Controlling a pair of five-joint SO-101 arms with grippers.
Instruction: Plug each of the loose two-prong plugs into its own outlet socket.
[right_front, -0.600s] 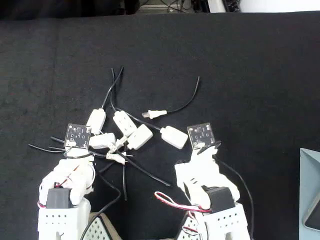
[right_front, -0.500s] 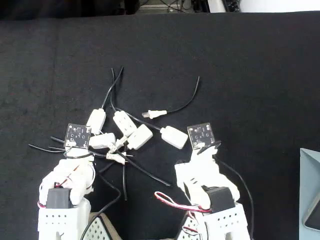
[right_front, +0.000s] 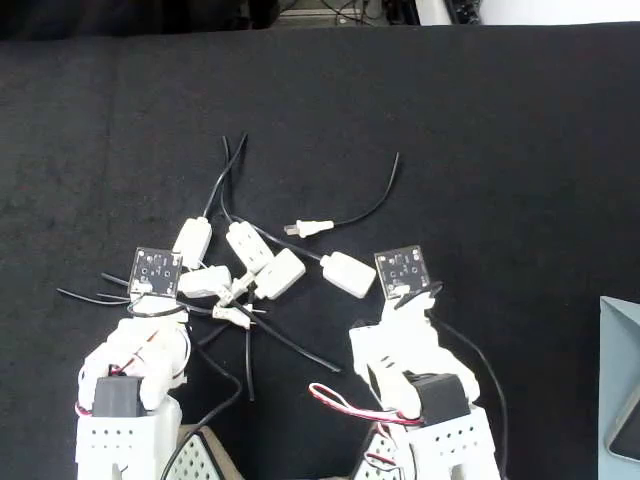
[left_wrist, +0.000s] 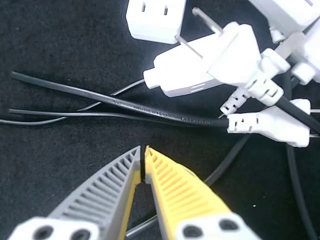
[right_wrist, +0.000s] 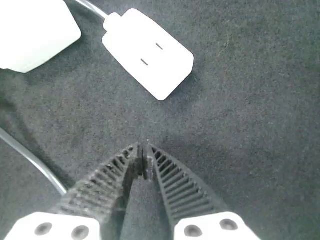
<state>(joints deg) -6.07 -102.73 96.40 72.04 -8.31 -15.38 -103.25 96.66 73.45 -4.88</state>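
Jaws on both arms are pressed together with nothing between them. My left gripper (left_wrist: 144, 152) hangs low over the black table (left_wrist: 45, 50), its tips just short of a black cord (left_wrist: 125, 106) that crosses in front of them. That cord ends in a white cord end (left_wrist: 272, 125). Past the cord a white plug (left_wrist: 210, 57) lies on its side, its two bare prongs pointing toward a socket (left_wrist: 155, 17). The prongs come close to the socket but are not in its slots. My right gripper (right_wrist: 144, 149) sits over bare cloth, near a lone socket (right_wrist: 148, 52) that lies flat with both slots facing up. A white block (right_wrist: 35, 30) lies just beside that socket, and a thin pale cord (right_wrist: 30, 160) runs off to one side. From above I see the left arm (right_front: 135, 365) and the right arm (right_front: 405, 360) side by side at the near edge. A tangle (right_front: 235, 270) of white pieces and cords lies ahead of the left arm. Farther out, a far plug (right_front: 310, 228) lies apart from every socket, unplugged, its cord curving away.
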